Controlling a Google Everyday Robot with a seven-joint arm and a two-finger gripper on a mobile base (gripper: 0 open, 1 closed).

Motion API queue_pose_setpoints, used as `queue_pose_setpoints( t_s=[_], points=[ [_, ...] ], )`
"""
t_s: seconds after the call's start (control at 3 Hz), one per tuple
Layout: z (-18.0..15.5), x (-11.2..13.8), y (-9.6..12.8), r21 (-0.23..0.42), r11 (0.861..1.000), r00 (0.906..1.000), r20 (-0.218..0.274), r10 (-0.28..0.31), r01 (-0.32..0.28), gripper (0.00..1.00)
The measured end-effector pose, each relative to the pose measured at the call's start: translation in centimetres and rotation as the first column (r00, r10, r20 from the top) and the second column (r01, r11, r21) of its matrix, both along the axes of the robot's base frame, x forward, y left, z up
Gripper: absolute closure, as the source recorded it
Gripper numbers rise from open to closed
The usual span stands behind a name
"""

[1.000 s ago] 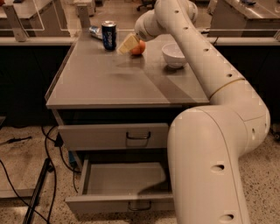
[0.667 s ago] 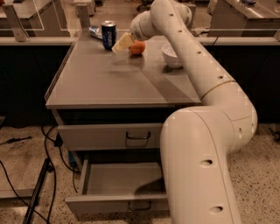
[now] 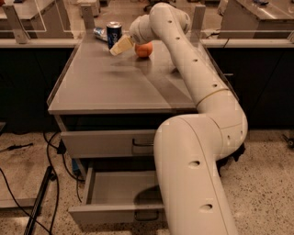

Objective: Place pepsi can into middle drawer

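Counting in the camera view: one pepsi can (image 3: 114, 33), one orange (image 3: 144, 49), one pale silvery item (image 3: 98, 33), two drawers, one arm (image 3: 202, 96) and one gripper (image 3: 120, 46).

The pepsi can stands upright at the far edge of the grey cabinet top (image 3: 101, 87), silver lid up. The silvery item lies just left of the can, partly behind it; what it is, cannot tell. The orange sits on the top just right of the can, apart from it.

The gripper hangs just in front of the can, low and slightly to its right, tilted down toward the top. Open or closed: cannot tell. Contact with the can: cannot tell. The white arm runs from the gripper past the can's right side and back to a bulky segment near the camera.

The upper drawer (image 3: 101, 143) is closed, below the can on the cabinet's near face, with a dark handle (image 3: 142, 143). The middle drawer (image 3: 110, 214) is under it, pulled out toward the camera. Its right part is hidden by the arm, and the part of its floor that shows is bare.

The floor (image 3: 271, 188) is speckled terrazzo. Dark cables (image 3: 50, 156) trail down left of the cabinet. Pale benches (image 3: 27, 9) stand behind the can, beyond a rail (image 3: 36, 42).
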State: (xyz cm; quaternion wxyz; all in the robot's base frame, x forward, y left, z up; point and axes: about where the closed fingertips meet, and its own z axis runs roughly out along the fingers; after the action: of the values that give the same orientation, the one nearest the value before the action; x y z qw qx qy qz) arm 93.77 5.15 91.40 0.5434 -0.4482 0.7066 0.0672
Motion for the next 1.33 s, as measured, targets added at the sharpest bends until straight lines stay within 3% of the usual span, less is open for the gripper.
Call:
queue_pose_setpoints(
  t_s=[1.33],
  points=[
    [-2.9, 2.3, 3.9, 0.046, 0.999, 0.9994, -0.034, 0.000, 0.002, 0.00]
  ],
)
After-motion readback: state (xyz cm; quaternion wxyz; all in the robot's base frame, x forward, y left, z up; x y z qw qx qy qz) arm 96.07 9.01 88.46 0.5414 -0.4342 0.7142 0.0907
